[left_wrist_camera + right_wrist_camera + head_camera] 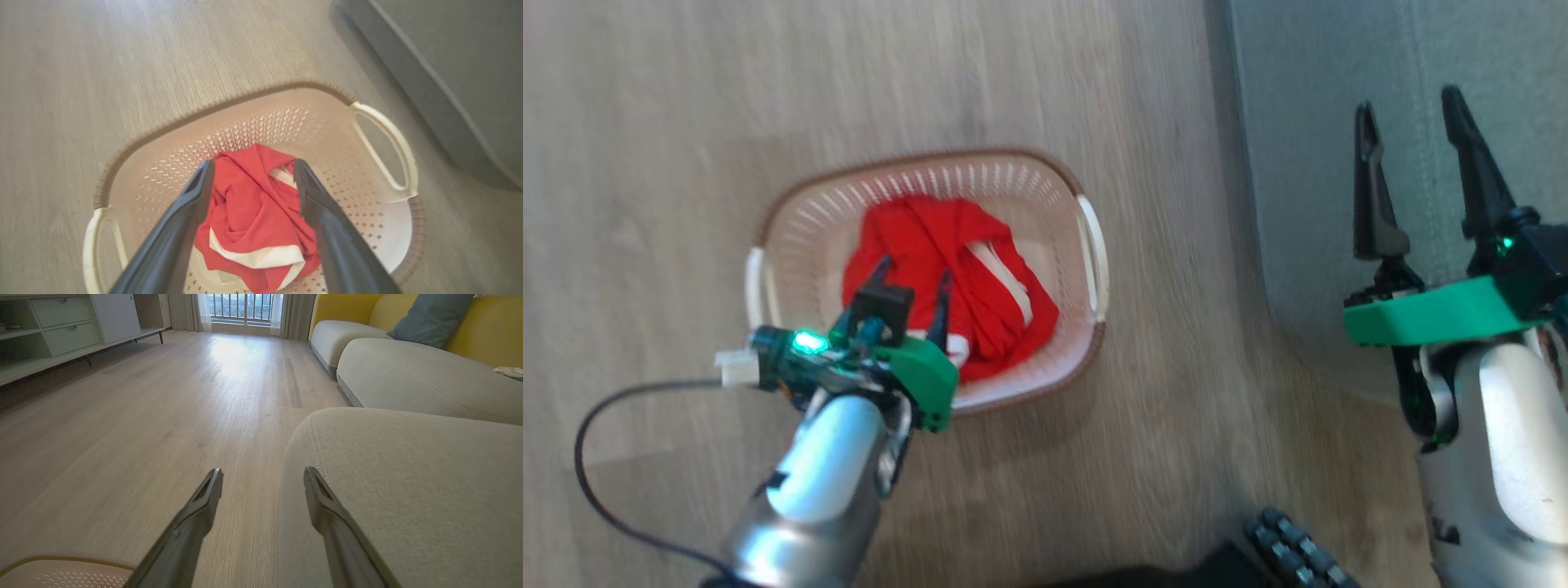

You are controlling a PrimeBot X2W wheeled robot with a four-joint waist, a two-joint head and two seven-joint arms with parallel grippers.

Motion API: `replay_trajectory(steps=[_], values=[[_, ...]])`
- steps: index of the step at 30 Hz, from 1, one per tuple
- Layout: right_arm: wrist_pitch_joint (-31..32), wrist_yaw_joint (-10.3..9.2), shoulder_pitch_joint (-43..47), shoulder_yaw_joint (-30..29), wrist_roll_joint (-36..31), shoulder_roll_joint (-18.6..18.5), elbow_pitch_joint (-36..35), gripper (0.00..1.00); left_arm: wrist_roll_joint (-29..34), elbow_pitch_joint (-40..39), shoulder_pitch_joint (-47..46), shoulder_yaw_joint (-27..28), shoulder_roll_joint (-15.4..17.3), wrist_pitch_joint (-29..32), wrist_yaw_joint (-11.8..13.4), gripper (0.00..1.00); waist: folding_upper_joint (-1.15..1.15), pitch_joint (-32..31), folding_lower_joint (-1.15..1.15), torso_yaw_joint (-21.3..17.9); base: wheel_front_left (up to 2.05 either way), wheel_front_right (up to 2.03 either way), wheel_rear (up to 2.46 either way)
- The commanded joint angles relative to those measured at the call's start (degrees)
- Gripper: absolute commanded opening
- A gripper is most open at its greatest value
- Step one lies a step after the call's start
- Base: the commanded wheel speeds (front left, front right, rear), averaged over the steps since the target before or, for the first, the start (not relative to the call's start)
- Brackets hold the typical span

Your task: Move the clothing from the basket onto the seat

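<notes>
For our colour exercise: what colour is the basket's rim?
The basket's rim is brown; the left wrist view shows it best.

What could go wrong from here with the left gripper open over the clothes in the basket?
The clothing is a crumpled heap; the open left gripper may pinch just one fold, so the rest could trail or drop.
Reaching deep, its fingers might snag the perforated basket and drag it.
Bare floor lies between the basket and the seat, so a loose grip risks a spill there.

Red clothing point(964, 278) bundled in cream basket point(1045, 184) beside grey-green seat point(1307, 122).
</notes>
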Motion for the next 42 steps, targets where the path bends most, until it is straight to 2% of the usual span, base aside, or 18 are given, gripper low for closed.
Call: replay_trajectory(steps=[1,7,14,25,29,39,40,41,42], values=[[-0.37,0.0,-0.41,1.72,-0.35,-0.15,-2.69,1.0,1.04,1.9,-1.56,0.99,0.27,-0.55,-0.35,1.0,0.0,5.29,-0.02,-3.19,0.0,0.0,0.0],[-0.37,0.0,-1.2,4.43,-0.31,0.35,-4.43,1.0,3.83,19.26,-9.54,-1.11,0.37,-0.55,-2.07,1.0,0.0,10.08,-0.02,-5.04,0.0,0.0,0.0],[-0.37,0.0,-2.47,5.82,-0.53,0.9,-5.22,1.0,3.01,28.93,-16.92,-0.76,0.33,-0.15,-2.03,1.0,0.0,15.06,-0.02,-6.39,0.0,0.0,0.0],[-0.37,0.0,-4.55,7.56,-0.41,1.4,-5.81,1.0,2.35,32.15,-24.42,-0.76,2.23,6.09,-0.88,1.0,0.0,21.14,-0.02,-7.85,0.0,0.0,0.0],[-0.37,0.0,-4.77,7.74,-0.62,1.63,-5.96,1.0,2.75,32.4,-25.31,-1.49,2.72,9.92,0.47,1.0,0.0,22.03,-0.02,-7.93,0.0,0.0,0.0],[-0.37,0.0,-4.41,8.29,-0.99,1.97,-6.03,1.0,4.12,32.51,-26.4,-4.09,3.58,15.46,1.42,1.0,0.0,23.13,-0.02,-7.98,0.0,0.0,0.0],[-0.37,0.0,-4.42,8.31,-1.0,1.99,-6.02,1.0,3.9,32.52,-26.39,-4.05,3.59,15.99,1.15,0.97,0.0,23.17,-0.02,-7.95,0.0,0.0,0.0],[-0.37,0.0,-4.44,8.32,-1.01,2.02,-6.01,1.0,3.54,32.52,-26.44,-3.89,3.56,16.22,0.8,0.27,0.0,23.22,-0.02,-7.92,0.0,0.0,0.0],[-0.37,0.0,-4.49,8.35,-1.02,2.04,-5.97,1.0,3.36,32.52,-26.47,-3.89,3.52,16.14,0.54,0.0,0.0,23.24,-0.02,-7.89,0.0,0.0,0.0]])
